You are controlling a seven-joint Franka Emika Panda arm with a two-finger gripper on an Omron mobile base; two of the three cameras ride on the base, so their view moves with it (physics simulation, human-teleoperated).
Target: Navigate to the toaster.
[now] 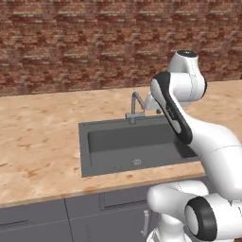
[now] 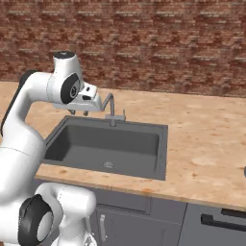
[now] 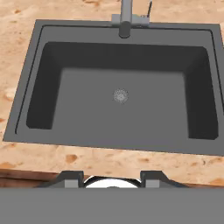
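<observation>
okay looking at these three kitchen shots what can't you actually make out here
- Gripper: in the right base view its fingers are tiny and dark against the sink; open or shut is unclear.
- Faucet: the hand view's top edge cuts it off.
- Dark object: cut by the right edge of the right base view, unidentifiable.

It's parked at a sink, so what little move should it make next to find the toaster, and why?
Probably drive the base sideways along the counter, most likely rightward. The robot faces the dark grey rectangular sink with its metal faucet on the speckled tan counter. A dark object peeks in at the right base view's edge, though I cannot tell what it is.
</observation>
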